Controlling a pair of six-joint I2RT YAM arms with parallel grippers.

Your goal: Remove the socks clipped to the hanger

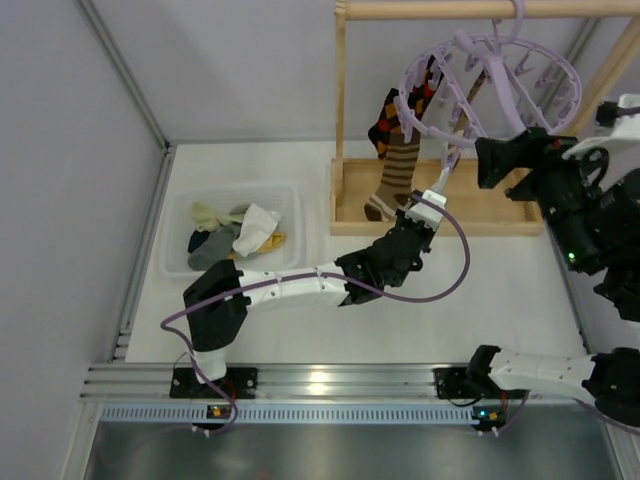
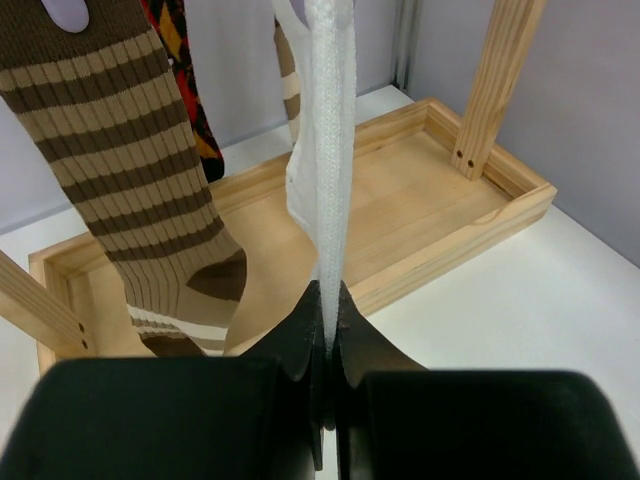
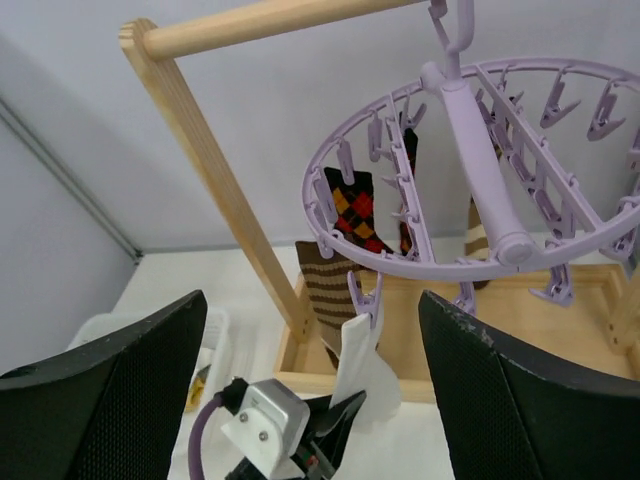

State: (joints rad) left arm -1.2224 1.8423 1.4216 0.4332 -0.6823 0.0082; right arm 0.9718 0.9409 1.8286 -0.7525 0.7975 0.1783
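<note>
The lavender hanger (image 1: pixel 410 80) hangs by its hook from the wooden bar; it also shows in the right wrist view (image 3: pixel 478 160). A white sock (image 2: pixel 330 150) hangs from a front peg (image 3: pixel 365 365). My left gripper (image 2: pixel 327 330) is shut on its lower end, below the hanger (image 1: pixel 432 205). A brown-and-tan striped sock (image 2: pixel 130 180) and a diamond-patterned sock (image 1: pixel 388 120) hang clipped to its left. Another striped sock (image 3: pixel 478 240) hangs further back. My right gripper (image 3: pixel 315 400) is open and empty, beside the hanger's near right rim (image 1: pixel 505 160).
The wooden rack has a base tray (image 1: pixel 480 215), a left post (image 1: pixel 340 90) and a top bar (image 1: pixel 450 10). A clear plastic bin (image 1: pixel 175 265) at the left holds loose socks, among them a grey one (image 1: pixel 212 245) and a yellow one (image 1: pixel 270 240).
</note>
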